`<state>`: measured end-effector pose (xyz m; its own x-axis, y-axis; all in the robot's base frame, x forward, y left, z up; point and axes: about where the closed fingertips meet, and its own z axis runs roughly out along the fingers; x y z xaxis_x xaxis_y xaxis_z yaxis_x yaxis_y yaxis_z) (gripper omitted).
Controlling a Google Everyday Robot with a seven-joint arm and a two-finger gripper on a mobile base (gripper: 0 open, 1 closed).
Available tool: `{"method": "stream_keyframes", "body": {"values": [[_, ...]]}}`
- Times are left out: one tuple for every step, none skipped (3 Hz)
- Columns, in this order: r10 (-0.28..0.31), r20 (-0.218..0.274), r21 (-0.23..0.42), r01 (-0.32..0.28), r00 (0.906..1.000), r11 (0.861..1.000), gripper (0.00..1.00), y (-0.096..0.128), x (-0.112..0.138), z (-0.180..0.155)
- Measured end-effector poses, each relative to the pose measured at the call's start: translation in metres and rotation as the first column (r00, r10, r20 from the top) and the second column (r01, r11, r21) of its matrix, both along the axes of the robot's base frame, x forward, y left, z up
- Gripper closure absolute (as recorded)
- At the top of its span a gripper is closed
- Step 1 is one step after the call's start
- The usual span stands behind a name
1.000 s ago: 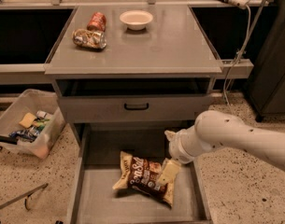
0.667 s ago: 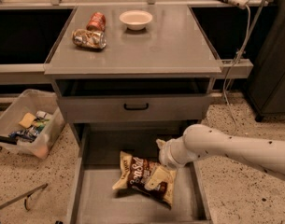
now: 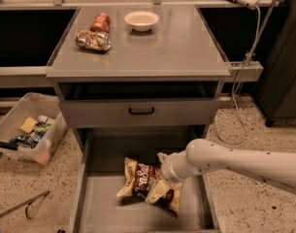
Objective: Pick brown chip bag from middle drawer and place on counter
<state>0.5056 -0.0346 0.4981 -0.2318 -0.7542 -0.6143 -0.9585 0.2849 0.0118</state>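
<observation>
The brown chip bag point(image 3: 139, 182) lies tilted on the floor of the open middle drawer point(image 3: 101, 213), toward its right half. Its cream edges show at both ends. My white arm comes in from the right, and the gripper point(image 3: 163, 174) is down in the drawer against the bag's upper right part, mostly hidden behind the wrist. The grey counter point(image 3: 176, 47) is the cabinet top above.
Two crushed cans point(image 3: 92, 40) and a white bowl point(image 3: 141, 20) sit at the back of the counter. A partly open upper drawer with a black handle point(image 3: 141, 111) overhangs the middle drawer. A plastic bin point(image 3: 26, 132) stands on the floor at left. A cable point(image 3: 244, 81) hangs at right.
My arm has moved left and down into the drawer, from beside the bag's right end to right against it. The bag's right end is now partly hidden by the gripper.
</observation>
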Motion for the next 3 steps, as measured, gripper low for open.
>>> {"method": "stream_keyframes", "body": {"values": [[0.015, -0.059, 0.07, -0.011, 0.9981, 0.998, 0.0, 0.028, -0.002, -0.066], [0.01, -0.149, 0.099, 0.005, 0.9888, 0.995, 0.0, 0.057, -0.016, -0.127], [0.01, -0.149, 0.099, 0.005, 0.9888, 0.995, 0.19, 0.057, -0.016, -0.119]]}}
